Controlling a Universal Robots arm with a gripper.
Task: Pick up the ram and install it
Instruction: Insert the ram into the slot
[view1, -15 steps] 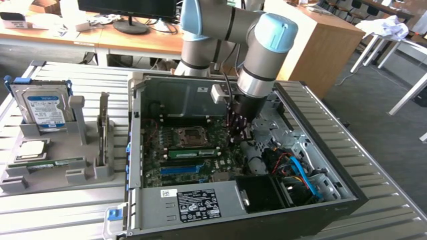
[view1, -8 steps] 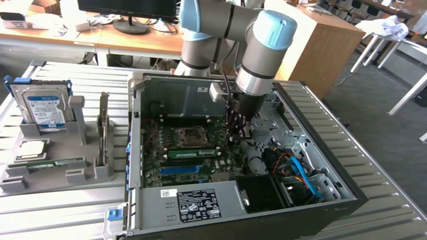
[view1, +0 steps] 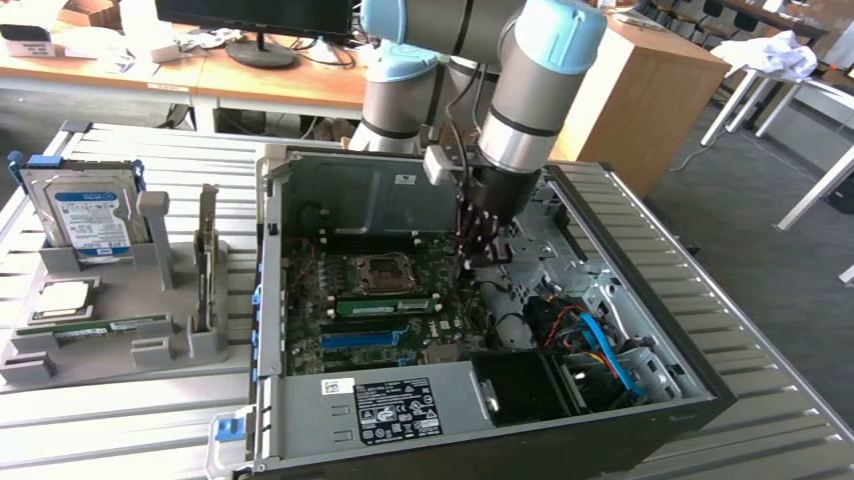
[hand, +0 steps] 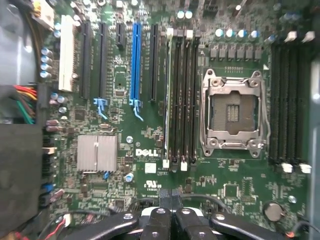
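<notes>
- The black pincer (hand: 171, 200) hangs fully closed and empty above the green motherboard (hand: 150, 135) inside the open computer case (view1: 641, 290).
- A long green ram stick (view1: 384, 306) sits seated beside the processor socket (view1: 383, 272).
- It looks light, stiff, fragile; grip its edges.

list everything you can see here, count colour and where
pc case: one, black, open on the slatted table, right of the holder in the exterior view
motherboard: one, green, inside the case
cpu socket: one, silver frame, empty, on the motherboard
ram: two, green sticks, one seated in a slot beside the socket, one in the holder
blue slot: one, on the motherboard
heatsink: one, silver, on the motherboard
holder: one, grey, at the exterior view's left
hard drive: one, silver with blue-white label, upright in the holder
processor: one, silver, lying on the holder
table: one, grey slats
arm: one, grey and light blue, reaching into the case
fingers: black, shut, above the motherboard
</notes>
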